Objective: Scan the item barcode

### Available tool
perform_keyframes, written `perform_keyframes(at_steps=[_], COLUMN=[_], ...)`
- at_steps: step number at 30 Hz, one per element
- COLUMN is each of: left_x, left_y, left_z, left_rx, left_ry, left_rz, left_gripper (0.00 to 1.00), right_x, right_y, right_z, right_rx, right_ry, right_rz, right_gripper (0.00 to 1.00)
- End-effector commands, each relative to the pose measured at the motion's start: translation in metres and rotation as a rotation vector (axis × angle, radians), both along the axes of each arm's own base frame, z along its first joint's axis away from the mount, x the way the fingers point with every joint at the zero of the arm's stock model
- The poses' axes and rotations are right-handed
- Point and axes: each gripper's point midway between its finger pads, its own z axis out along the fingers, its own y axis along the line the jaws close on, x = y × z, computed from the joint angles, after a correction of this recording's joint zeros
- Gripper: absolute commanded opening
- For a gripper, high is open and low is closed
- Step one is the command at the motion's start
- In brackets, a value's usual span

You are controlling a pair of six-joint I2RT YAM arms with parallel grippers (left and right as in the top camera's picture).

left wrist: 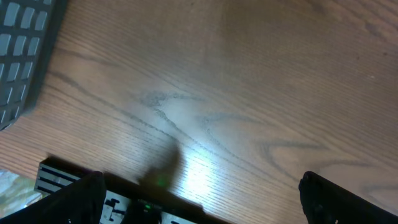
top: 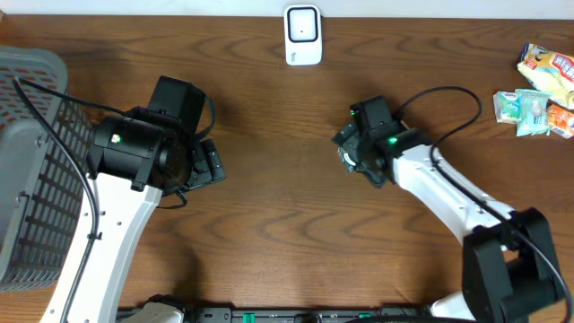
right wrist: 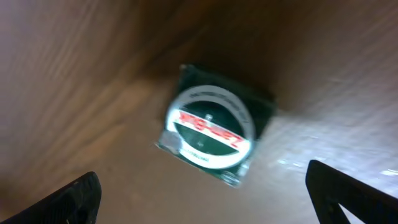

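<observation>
Now, item [right wrist: 211, 124]: dark green square pack with a round, white-rimmed label and red lettering, too blurred to read. It lies flat on the table [top: 287, 233] at the centre of the right wrist view. From overhead it sits just right of the frame's centre, almost wholly hidden under the right arm's head, with only a pale arc of the label showing.
Right pincer [right wrist: 211, 199]: wide open. Its two dark fingertips show in the lower left and lower right corners of its own view, and the item is above the gap between them, touching neither.
Left pincer [left wrist: 208, 202]: wide open over bare wood, nothing between its fingers. From overhead it hangs left of the frame's centre, well apart from the item.
Scanner [top: 303, 34]: small white unit with a pale, dark-rimmed window, standing at the top centre of the overhead frame, well apart from both pincers.
Basket [top: 31, 161]: grey, slotted walls, at the left edge of the overhead frame just beside the left arm. One corner also shows in the upper left of the left wrist view.
Snack packs [top: 543, 90]: a loose cluster in yellow, green and orange, in the upper right corner of the overhead frame, near the table's edge.
Cable [top: 448, 94]: black, looping from the right arm's head toward the right of the frame.
</observation>
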Motion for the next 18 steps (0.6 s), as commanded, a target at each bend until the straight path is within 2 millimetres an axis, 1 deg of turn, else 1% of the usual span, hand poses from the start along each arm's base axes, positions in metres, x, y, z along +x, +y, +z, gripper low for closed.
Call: perform_keyframes(at_steps=[1,5,8,13,18], left_x=[0.000,0.000,0.000,0.000,-0.001], left_y=[0.002,0.002,0.002,0.002,0.002], left_z=[0.002,0.002,0.002,0.002,0.002], left_rx=[-0.001,-0.001,-0.001,-0.001,-0.001], left_ry=[-0.008,-0.008,-0.008,-0.008,-0.008], left_rz=[0.014,0.014,0.014,0.014,0.014], left_gripper=[0.98,0.98,0.98,0.97,0.98], right_x=[0.008,0.006,0.005,0.008,0.005], right_y=[-0.011,-0.021,-0.021,-0.016,-0.011], right_z=[-0.016,-0.035,-0.046,-0.054,-0.057], right_rx=[-0.035,-0.027,-0.001,0.005,0.017], right_ry=[0.003,0.059,0.096,0.099,0.113], right_rz=[-0.113,-0.165,-0.166,-0.118,-0.107], right_gripper=[0.99,0.99,0.99,0.99,0.95])
